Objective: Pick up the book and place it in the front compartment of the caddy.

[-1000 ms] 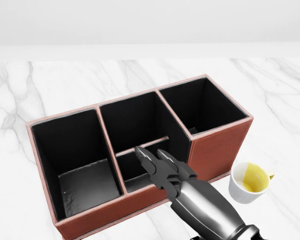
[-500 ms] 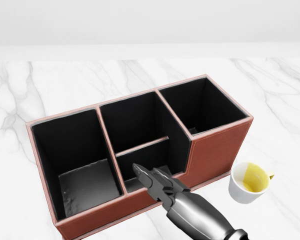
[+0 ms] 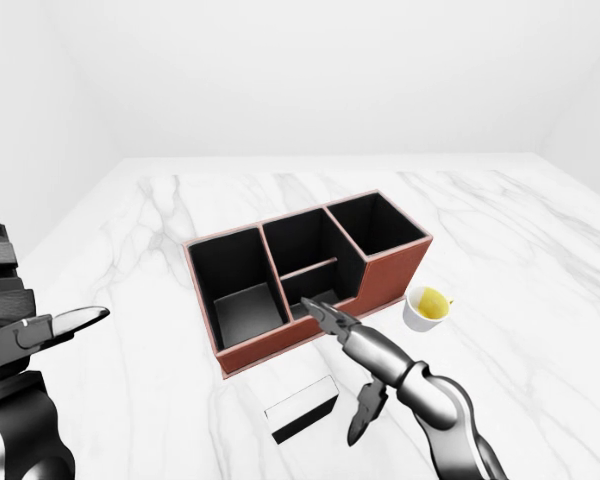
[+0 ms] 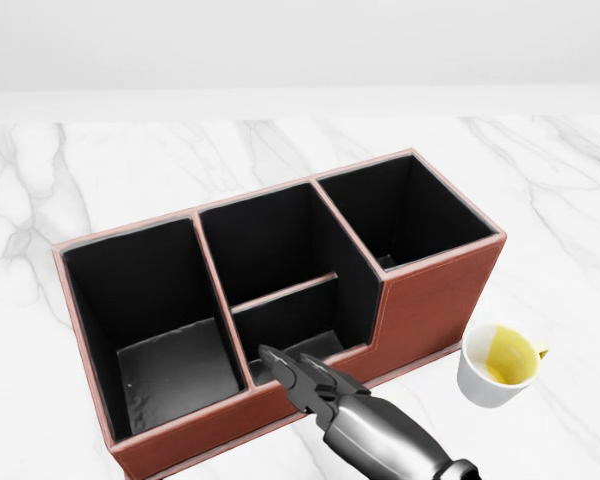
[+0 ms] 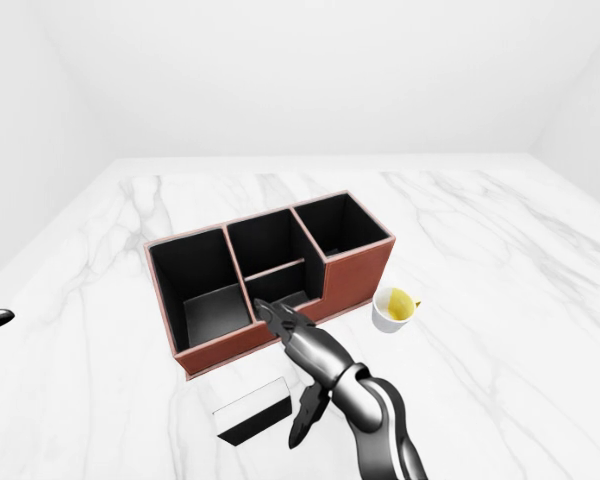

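Right robot hand (image 4: 298, 376) lower, fingertips over caddy's front edge.

The right arm (image 3: 420, 385) is finished in smooth, glossy grey metal, shaded from bright silver highlights to near black. Its forearm is shaped as a rounded, tapering capsule, and a dark ring is seen at the joint behind it. The right hand (image 3: 345, 365) is made of three slim, dark, pointed fingers (image 3: 325, 315), each built of short faceted segments with pale glints on their edges. The left hand (image 3: 40, 330) is drawn in the same dark grey, with blocky, ribbed knuckle housings and one long, flat, tapering finger. A rounded dark shell with a thin light rim is seen below it.
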`<state>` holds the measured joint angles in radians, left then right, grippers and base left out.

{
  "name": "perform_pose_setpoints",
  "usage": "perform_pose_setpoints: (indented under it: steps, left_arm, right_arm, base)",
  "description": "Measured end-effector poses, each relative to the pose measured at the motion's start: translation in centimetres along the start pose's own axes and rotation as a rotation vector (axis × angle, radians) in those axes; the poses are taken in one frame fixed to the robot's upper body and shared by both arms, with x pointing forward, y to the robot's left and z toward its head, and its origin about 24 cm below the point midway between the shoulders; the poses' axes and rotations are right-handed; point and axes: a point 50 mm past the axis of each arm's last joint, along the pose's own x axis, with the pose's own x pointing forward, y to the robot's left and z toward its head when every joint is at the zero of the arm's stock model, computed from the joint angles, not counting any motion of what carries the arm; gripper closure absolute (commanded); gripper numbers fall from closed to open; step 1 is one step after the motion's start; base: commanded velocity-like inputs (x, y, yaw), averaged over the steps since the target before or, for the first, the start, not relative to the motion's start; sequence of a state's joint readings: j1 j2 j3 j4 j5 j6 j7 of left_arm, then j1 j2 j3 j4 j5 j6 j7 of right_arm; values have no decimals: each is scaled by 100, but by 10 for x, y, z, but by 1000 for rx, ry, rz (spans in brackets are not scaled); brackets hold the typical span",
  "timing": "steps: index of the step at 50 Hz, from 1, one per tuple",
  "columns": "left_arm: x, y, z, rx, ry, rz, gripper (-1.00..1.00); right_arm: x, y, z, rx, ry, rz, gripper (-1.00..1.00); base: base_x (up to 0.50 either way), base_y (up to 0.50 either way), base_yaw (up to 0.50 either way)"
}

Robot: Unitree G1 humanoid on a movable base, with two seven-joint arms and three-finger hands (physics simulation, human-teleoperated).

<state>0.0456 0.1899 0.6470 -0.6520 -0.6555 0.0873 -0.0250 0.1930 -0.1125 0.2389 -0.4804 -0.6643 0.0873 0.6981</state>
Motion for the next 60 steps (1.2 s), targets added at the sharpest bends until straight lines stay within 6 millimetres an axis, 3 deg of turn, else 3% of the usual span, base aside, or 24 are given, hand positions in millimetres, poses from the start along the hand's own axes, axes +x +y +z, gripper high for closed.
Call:
perform_pose_setpoints:
  steps: [20,60]
  left_arm:
    - [1,0,-1,2,2,3,-100]
    - [2,1,-1,2,3,6,-100]
  right_arm:
    - [11,3,-9,15,32,31,-100]
    - [28,18,-5,-36,44,106,-100]
  base:
    - [0,0,0]
    - [0,0,0]
